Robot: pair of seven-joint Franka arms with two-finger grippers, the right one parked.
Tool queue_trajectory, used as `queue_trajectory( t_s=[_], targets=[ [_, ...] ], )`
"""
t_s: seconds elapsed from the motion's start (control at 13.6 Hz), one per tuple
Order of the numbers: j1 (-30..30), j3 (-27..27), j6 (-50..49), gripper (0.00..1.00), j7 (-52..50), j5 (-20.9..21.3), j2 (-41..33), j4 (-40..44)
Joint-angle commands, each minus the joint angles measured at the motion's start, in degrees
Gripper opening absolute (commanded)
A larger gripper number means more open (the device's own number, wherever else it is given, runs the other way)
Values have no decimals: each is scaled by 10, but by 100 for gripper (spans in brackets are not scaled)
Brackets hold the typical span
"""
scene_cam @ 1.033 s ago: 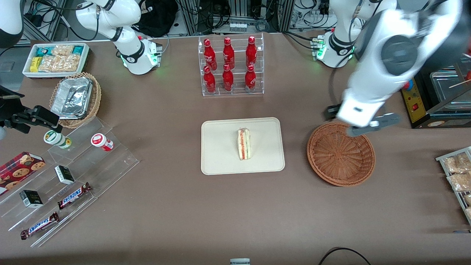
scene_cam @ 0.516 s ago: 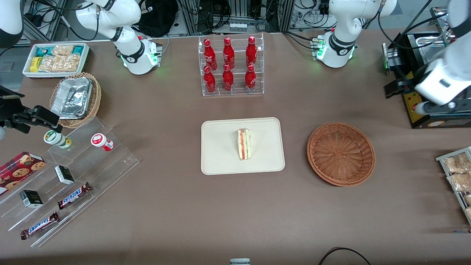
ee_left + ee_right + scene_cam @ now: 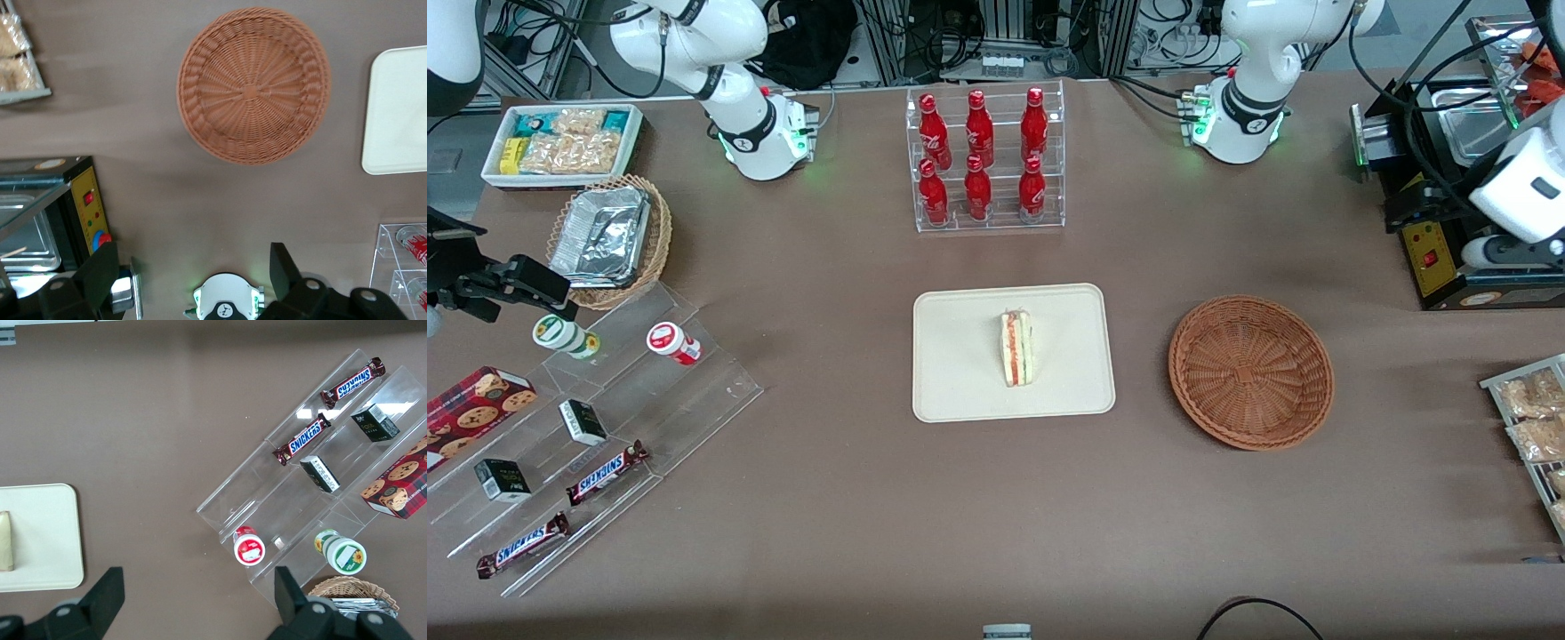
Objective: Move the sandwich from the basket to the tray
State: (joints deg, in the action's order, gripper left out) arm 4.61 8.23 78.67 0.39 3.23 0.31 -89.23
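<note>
Small triangular bread sandwich (image 3: 1017, 348) with red and green filling lies on the flat cream rectangular tray (image 3: 960, 391); round reddish-brown wicker basket (image 3: 1251, 372) empty. Placement judged complete. Gripper (image 3: 193, 273), jaws open, holding nothing, hangs high above the table toward the working arm's end, likely retracted.

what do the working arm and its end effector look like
The left arm is glossy white with black cables along it; its round white base shows a green light and dark ring. The end effector, up near the table's working-arm end, has two flat black fingers spread open on dark grey mounts.
</note>
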Motion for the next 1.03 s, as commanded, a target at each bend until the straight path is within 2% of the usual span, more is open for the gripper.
queue_trajectory(
  t_s=[0.0,0.3,0.59,0.96],
  targets=[
    [39,47,-6,100,2,2,16,26],
    [32,42,14,100,0,7,15,21],
    [12,-1,16,100,-5,6,14,20],
    [2,-13,16,100,-17,0,13,26]
  ],
)
